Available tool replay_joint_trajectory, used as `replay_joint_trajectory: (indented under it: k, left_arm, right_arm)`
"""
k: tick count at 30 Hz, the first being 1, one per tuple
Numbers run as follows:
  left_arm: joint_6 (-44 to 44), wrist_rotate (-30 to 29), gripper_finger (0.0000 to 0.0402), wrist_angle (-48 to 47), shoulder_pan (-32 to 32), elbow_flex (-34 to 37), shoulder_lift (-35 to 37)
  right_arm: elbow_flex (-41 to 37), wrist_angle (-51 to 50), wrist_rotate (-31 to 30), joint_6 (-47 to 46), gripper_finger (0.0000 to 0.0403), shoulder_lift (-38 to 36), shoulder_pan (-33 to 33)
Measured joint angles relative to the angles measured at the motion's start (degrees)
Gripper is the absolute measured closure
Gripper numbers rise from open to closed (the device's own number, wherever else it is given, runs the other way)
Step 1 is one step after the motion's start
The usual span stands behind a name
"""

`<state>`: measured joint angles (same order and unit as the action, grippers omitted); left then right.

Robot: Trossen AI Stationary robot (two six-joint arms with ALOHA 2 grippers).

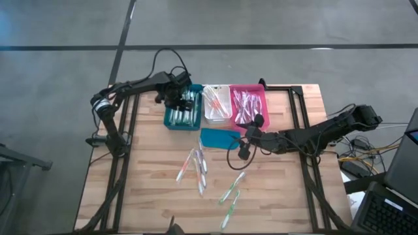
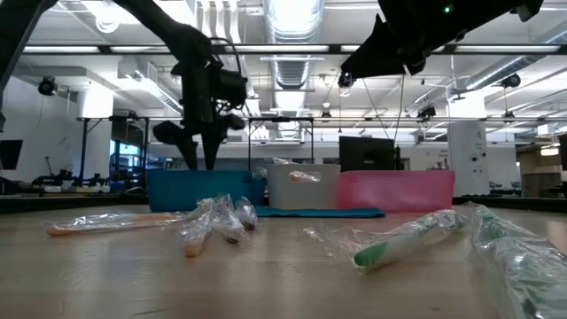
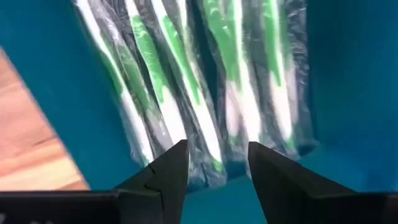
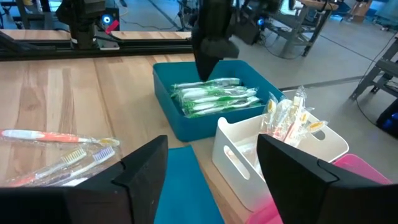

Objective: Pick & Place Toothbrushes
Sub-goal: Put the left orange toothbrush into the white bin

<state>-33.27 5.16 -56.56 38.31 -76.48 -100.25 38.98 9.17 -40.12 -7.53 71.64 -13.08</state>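
Green-and-white wrapped toothbrushes [image 3: 186, 81] lie packed in the teal bin [image 1: 171, 121], also seen in the right wrist view [image 4: 214, 99]. My left gripper [image 3: 217, 163] hangs open over that pile, fingers pointing down, its tips just above the wrappers [image 1: 186, 104]. Orange-accent toothbrushes [image 4: 289, 118] stand in the white bin [image 1: 208, 117], and pink ones lie in the pink bin [image 1: 264, 98]. Several loose wrapped toothbrushes [image 1: 196, 168] lie flat on the wooden table. My right gripper [image 4: 211, 180] is open and holds nothing, high over the table near the flat teal lid [image 1: 219, 138].
The three bins stand side by side at the table's far edge [image 2: 301, 188]. The teal lid lies just in front of them. More loose toothbrushes [image 1: 232, 189] lie toward the near edge, with bare wood [image 1: 130, 176] to their left and right.
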Motion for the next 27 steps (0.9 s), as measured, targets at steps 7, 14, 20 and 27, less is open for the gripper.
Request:
replay_joint_trajectory:
  k: [7, 14, 20, 27]
  left_arm:
    - [1.21, -0.13, 0.0231, -6.68, -2.5, -8.48, 0.07]
    - [4.41, -0.34, 0.0234, -9.74, -5.91, -14.66, 1.42]
    - [5.65, -4.18, 0.0234, -10.06, -9.23, -15.02, 6.15]
    - [5.7, -12.63, 0.0234, -10.03, -15.55, -13.79, 11.49]
  right_arm:
    - [0.0, -0.03, 0.0, 0.0, 0.0161, 0.0, 0.0]
    - [0.0, -1.64, -0.01, 0.0, 0.0138, 0.01, 0.0]
    - [0.01, -1.7, -0.01, -1.19, 0.0122, 0.04, 0.0]
    - [0.0, -1.68, 0.0, -1.53, 0.0108, 0.04, 0.0]
